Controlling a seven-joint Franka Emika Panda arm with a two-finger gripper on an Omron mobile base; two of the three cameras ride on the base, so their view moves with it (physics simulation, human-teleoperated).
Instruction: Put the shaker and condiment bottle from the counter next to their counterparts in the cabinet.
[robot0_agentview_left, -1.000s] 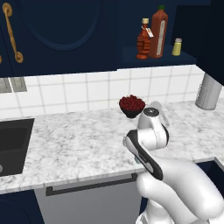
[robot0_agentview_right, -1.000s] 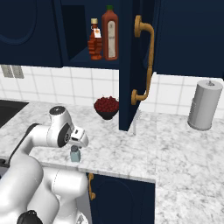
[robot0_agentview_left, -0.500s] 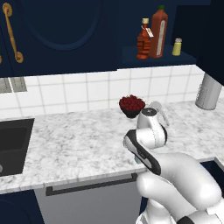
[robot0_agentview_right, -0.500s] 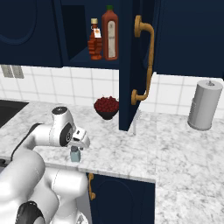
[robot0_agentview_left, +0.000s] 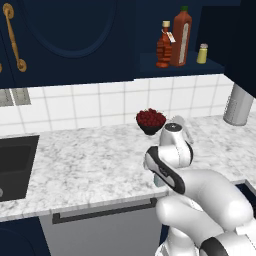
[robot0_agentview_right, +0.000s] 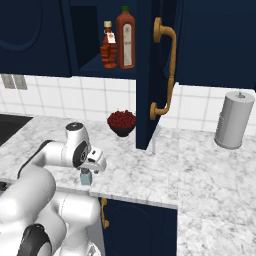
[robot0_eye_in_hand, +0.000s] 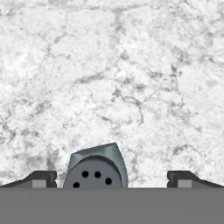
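Speckled marble table (robot0_agentview_right: 150, 175) carried the small blue-grey shaker (robot0_eye_in_hand: 97, 168) upright near its front edge, directly under the gripper (robot0_eye_in_hand: 112, 179), whose jaws stood fully open and empty astride it; light, rigid, probably slippery, best pinched mid-body

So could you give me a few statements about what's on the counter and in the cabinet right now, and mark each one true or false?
1. The small red-orange bottle already stands on the cabinet shelf beside the tall red bottle. True.
2. The end effector is clamped shut on the shaker. False: its fingers stand wide apart, with the shaker between them and nearer one finger.
3. The shaker stands near the front edge of the counter. True.
4. The bowl of red fruit sits inside the sink. False: it sits on the counter by the tiled wall.
5. A yellow shaker is on the shelf. True.
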